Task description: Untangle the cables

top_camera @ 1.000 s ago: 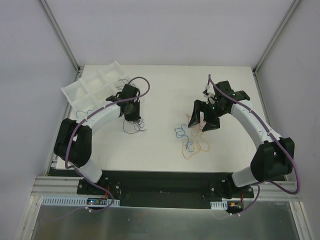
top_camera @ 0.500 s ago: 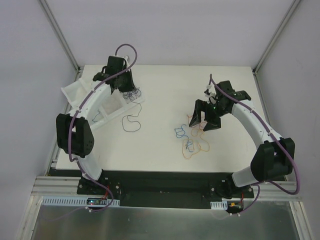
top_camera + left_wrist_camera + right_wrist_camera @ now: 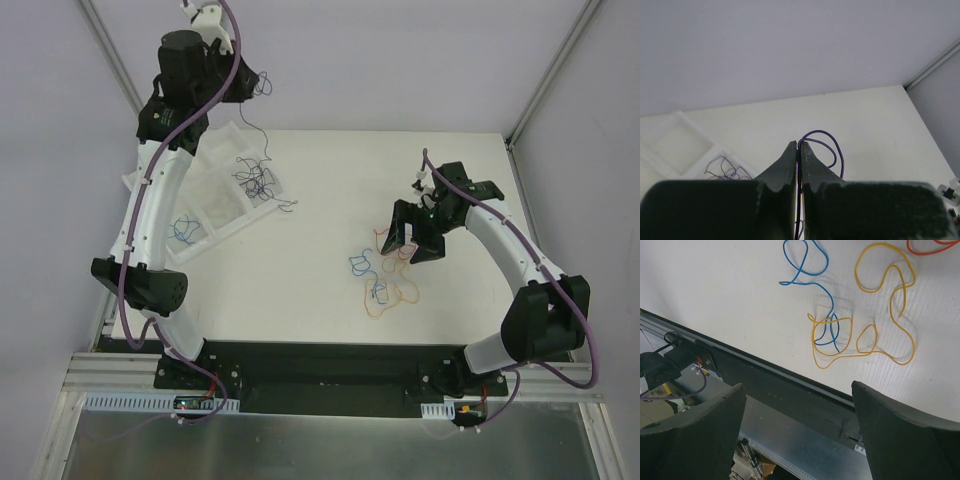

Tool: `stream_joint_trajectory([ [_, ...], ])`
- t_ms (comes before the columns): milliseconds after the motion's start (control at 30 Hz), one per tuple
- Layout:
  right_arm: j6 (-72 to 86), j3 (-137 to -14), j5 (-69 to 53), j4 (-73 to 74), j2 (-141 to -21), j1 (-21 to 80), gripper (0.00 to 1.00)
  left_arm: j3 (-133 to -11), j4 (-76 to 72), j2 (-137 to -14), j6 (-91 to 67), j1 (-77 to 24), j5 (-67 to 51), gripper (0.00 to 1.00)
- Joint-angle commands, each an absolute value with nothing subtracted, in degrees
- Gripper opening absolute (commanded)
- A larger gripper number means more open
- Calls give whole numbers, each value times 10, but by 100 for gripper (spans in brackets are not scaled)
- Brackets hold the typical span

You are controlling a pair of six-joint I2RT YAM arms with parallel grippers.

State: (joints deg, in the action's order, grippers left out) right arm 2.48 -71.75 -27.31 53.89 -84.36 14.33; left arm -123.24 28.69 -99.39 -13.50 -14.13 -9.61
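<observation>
Thin purple curly wire (image 3: 816, 131) is pinched in the left end effector (image 3: 798, 149), fingers together on it, held high over the white plastic compartment tray (image 3: 215, 198). Blue looped wire (image 3: 810, 282) and orange-yellow looped wire (image 3: 901, 295) lie on the white surface (image 3: 320, 200) below the right end effector (image 3: 797, 387), fingers wide apart, holding nothing.

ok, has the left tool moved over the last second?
Yes. The left tool lifted from mid-table to beyond the far edge of the table in the top view, shut on a purple cable.
</observation>
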Motion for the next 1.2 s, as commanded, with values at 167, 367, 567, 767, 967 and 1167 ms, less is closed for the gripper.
stream_joint_trajectory([
  [167,24,-747,-265,570,-867,138,89,-1377,242,-1030,-68,-129,-56,0],
  [367,25,-768,-262,579,-881,138,89,-1374,202,-1048,-63,-108,-53,0],
  [567,25,-775,-256,589,-888,137,89,-1356,168,-1089,-93,-69,-82,0],
  [767,26,-784,-250,596,-899,135,89,-1355,149,-1145,-111,-40,-112,0],
  [967,33,-790,-246,599,-911,133,89,-1333,149,-1174,-112,-25,-127,0],
  [1167,35,-811,-243,606,-929,132,89,-1222,147,-1168,-168,-25,-129,0],
])
